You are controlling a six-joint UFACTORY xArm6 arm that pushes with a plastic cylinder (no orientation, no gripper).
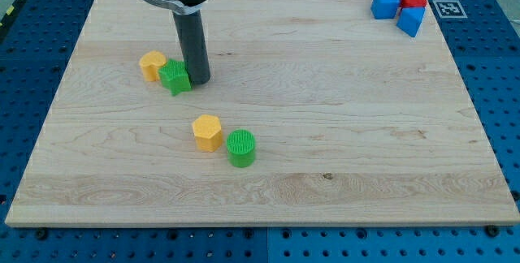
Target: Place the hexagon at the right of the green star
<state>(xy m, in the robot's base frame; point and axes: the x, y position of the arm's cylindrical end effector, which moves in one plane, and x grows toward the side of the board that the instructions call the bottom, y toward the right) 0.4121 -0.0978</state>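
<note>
The yellow hexagon (pixel 208 132) lies left of the board's middle, toward the view's bottom. The green star (pixel 175 77) lies at the upper left, with a yellow block (pixel 152 65) of unclear shape touching its left side. My tip (pixel 199 80) rests on the board right against the green star's right side. The tip is well above the hexagon in the view and apart from it.
A green cylinder (pixel 240 148) sits close to the hexagon's lower right. A cluster of blue blocks (pixel 385 4) and red blocks (pixel 414 2) sits at the board's top right corner. The wooden board (pixel 366 133) lies on a blue perforated table.
</note>
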